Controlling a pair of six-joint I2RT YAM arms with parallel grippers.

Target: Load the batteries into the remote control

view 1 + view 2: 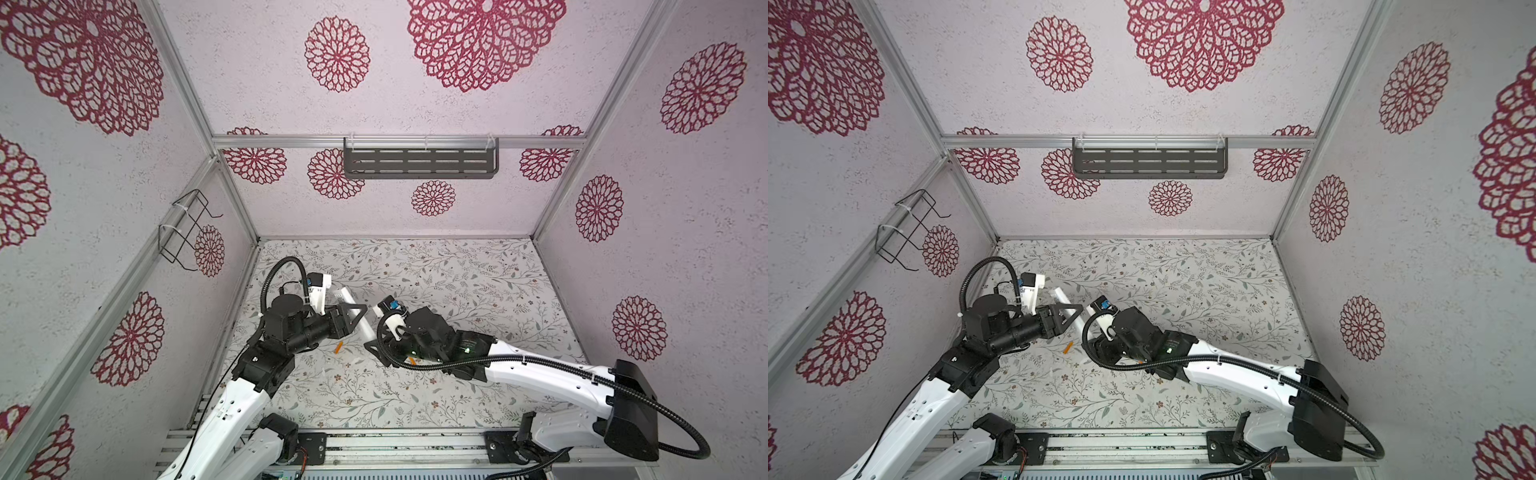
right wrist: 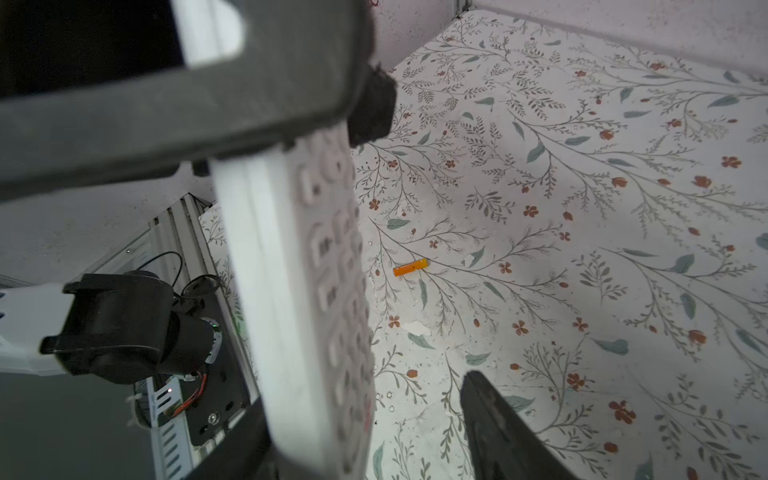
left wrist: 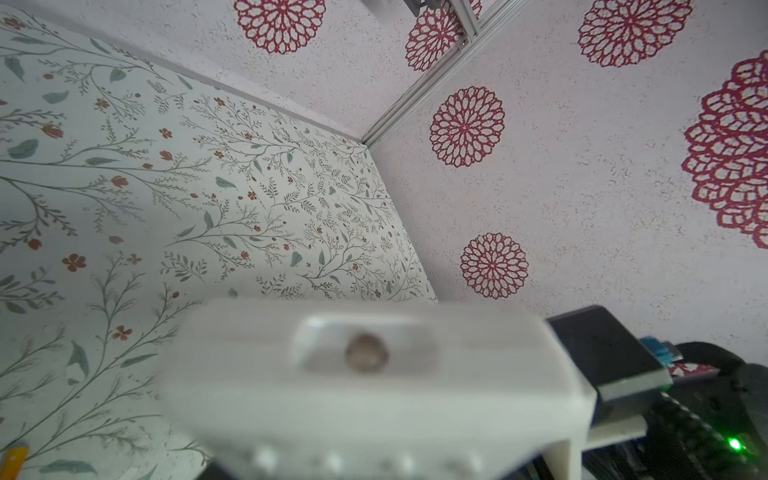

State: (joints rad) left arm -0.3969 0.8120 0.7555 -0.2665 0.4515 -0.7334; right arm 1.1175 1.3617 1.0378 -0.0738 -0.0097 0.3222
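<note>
The remote control (image 1: 345,296) (image 1: 1061,296) is a slim white bar held off the floral table, slanting between the two arms. My left gripper (image 1: 355,318) is shut on it near its middle. One of its dark fingers (image 2: 208,104) crosses the remote (image 2: 299,291) in the right wrist view. The remote's blurred end (image 3: 374,395) fills the lower middle of the left wrist view and hides the jaws there. My right gripper (image 2: 365,399) (image 1: 376,353) stands open around the remote's near end, with a gap on the button side. Two orange batteries lie on the table.
A grey slotted shelf (image 1: 419,162) hangs on the back wall and a black wire rack (image 1: 187,232) on the left wall. Patterned walls close in three sides. An aluminium rail (image 1: 395,446) runs along the front edge. One of the orange batteries (image 1: 411,360) shows beside the right arm's cable.
</note>
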